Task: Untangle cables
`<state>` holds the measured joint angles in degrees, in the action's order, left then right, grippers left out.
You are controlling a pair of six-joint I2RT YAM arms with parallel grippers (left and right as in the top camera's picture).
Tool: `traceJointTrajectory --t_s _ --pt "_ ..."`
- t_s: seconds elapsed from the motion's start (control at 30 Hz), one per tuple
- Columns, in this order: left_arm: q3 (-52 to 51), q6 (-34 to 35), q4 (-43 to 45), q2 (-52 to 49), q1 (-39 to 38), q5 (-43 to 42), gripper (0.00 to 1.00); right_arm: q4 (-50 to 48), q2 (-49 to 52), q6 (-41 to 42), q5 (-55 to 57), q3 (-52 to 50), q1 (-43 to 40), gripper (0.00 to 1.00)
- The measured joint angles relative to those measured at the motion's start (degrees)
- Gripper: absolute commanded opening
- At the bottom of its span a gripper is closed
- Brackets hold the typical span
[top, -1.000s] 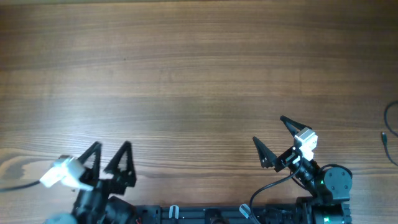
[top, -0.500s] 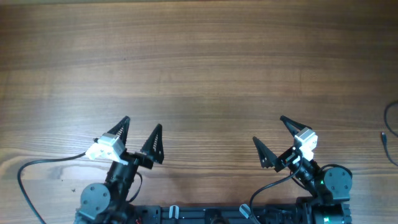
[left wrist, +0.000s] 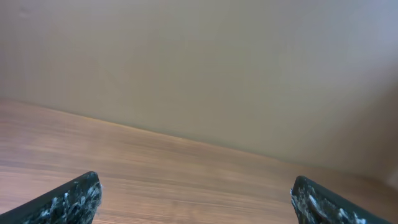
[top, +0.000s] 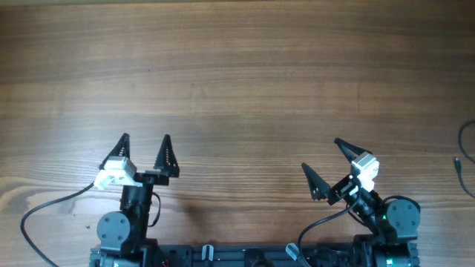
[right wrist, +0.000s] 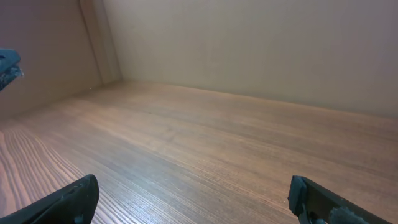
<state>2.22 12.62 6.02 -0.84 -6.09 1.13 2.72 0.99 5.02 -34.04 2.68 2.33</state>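
Note:
The cables (top: 464, 162) show only as thin dark strands with a small plug end at the table's far right edge in the overhead view, partly cut off by the frame. My right gripper (top: 320, 153) stands open near the front right, well left of those strands, with nothing between its fingers. In the right wrist view the right gripper (right wrist: 193, 190) frames only bare wood. My left gripper (top: 145, 137) is open at the front left and points toward the table's far side. The left wrist view shows the left gripper (left wrist: 196, 193) over bare wood, with no cables in sight.
A thick black arm cable (top: 33, 211) loops on the wood at the front left. The arm bases and a dark rail (top: 245, 256) line the front edge. A plain beige wall (left wrist: 205, 74) rises behind the table's far edge.
My left arm has moved forward from the front left corner and turned a little, its open fingers now pointing straight toward the far side. The right arm has not moved.

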Motion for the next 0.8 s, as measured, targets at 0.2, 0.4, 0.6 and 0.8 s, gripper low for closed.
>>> traceJointTrajectory --t_s 0.2,0.4,0.6,0.8 --pt "-1.4 -1.8 -6.9 0.0 3.3 -1.3 1.00 0.0 0.0 0.0 0.0 0.0 0.0 1.00" --pt "-1.5 -5.0 -10.3 0.0 4.4 -1.7 1.00 0.0 0.0 0.0 0.0 0.0 0.0 1.00" --pt "-1.5 -8.3 -10.3 0.0 4.4 -1.7 1.00 0.0 0.0 0.0 0.0 0.0 0.0 1.00" --pt "-1.5 -9.2 -10.3 0.0 4.4 -1.7 1.00 0.0 0.0 0.0 0.0 0.0 0.0 1.00"
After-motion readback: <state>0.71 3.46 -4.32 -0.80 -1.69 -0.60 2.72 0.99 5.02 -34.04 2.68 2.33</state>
